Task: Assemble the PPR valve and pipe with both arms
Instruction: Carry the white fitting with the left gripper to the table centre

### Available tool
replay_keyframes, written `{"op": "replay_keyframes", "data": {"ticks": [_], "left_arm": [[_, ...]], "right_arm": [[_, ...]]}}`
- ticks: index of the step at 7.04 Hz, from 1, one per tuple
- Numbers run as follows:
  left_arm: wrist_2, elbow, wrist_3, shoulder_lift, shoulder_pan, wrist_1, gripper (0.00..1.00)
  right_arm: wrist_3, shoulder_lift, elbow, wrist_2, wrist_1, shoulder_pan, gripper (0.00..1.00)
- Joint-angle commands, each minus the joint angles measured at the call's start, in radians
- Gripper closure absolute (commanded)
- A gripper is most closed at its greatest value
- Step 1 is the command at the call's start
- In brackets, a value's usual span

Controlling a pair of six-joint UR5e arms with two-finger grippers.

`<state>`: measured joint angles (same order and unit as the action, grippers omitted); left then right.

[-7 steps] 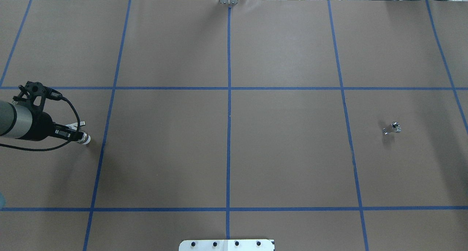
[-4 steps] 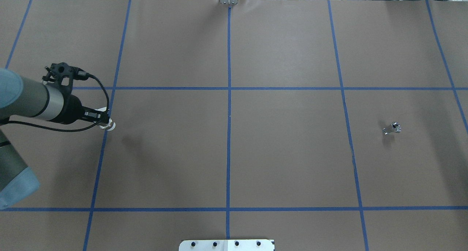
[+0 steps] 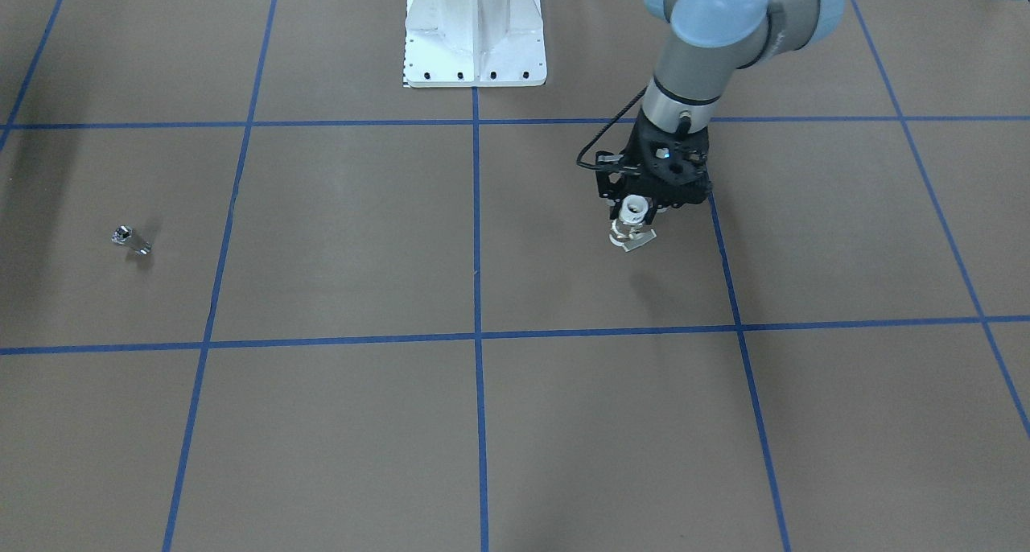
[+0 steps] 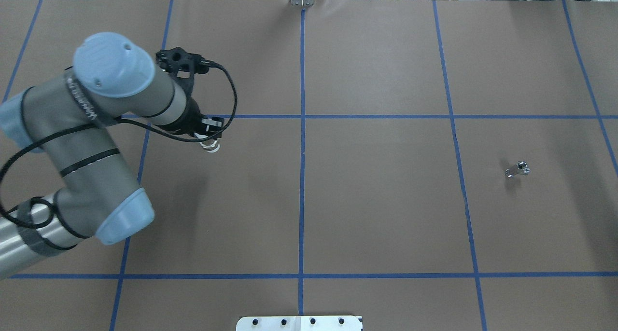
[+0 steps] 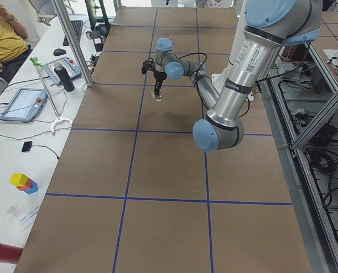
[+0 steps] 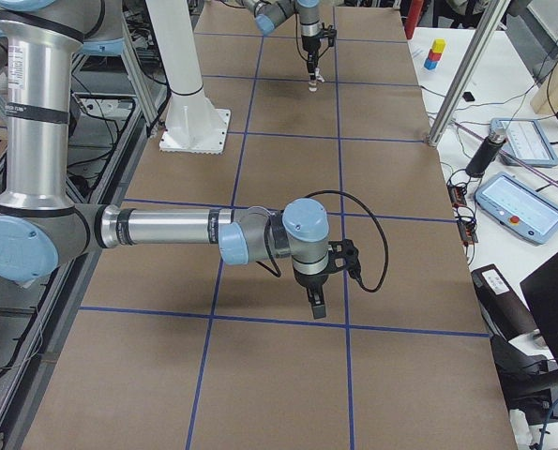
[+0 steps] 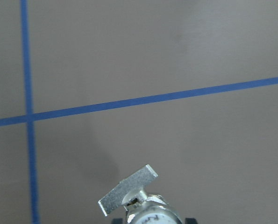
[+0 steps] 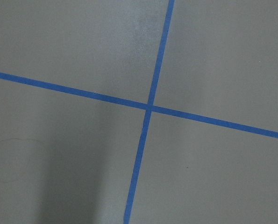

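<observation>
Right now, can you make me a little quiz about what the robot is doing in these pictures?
1. True or false: the pipe lies alone on the table, with no gripper touching it.
2. What holds the PPR valve? A) the left gripper. B) nothing, it lies flat. C) a person.
3. Fill in: the tape lines are ___.
Key: 1 true; 2 A; 3 blue.

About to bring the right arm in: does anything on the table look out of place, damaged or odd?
Nothing stands out. The left tool holds the PPR valve above the table, tab unbent, and the pipe lies alone, far off on the robot's right side, with no visible damage.
</observation>
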<state>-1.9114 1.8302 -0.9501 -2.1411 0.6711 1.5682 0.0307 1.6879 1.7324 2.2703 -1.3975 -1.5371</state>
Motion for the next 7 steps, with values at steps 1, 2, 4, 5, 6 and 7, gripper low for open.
{"op": "replay_keyframes", "data": {"ticks": [1, 2, 4, 5, 6, 7], "left_arm": [[0.027, -0.195, -0.041, -0.231, -0.054, -0.022, 1.0], [0.028, -0.263, -0.056, -0.29, -0.073, -0.014, 1.0], [0.031, -0.356, -0.056, -0.354, -0.091, -0.002, 1.0], [0.052, -0.403, -0.058, -0.371, -0.106, 0.053, 1.0], [0.054, -0.44, -0.056, -0.375, -0.114, 0.084, 1.0], [0.06, -0.465, -0.056, -0.375, -0.116, 0.102, 1.0]], "right_arm": [[0.0, -0.001, -0.001, 0.0, 0.0, 0.0, 0.0], [0.0, 0.001, -0.001, 0.0, 0.0, 0.0, 0.0], [0.0, -0.001, -0.002, 0.0, 0.0, 0.0, 0.0], [0.0, -0.001, -0.004, 0.0, 0.0, 0.0, 0.0], [0.0, -0.001, -0.004, 0.0, 0.0, 0.0, 0.0], [0.0, -0.001, -0.004, 0.0, 0.0, 0.0, 0.0]]}}
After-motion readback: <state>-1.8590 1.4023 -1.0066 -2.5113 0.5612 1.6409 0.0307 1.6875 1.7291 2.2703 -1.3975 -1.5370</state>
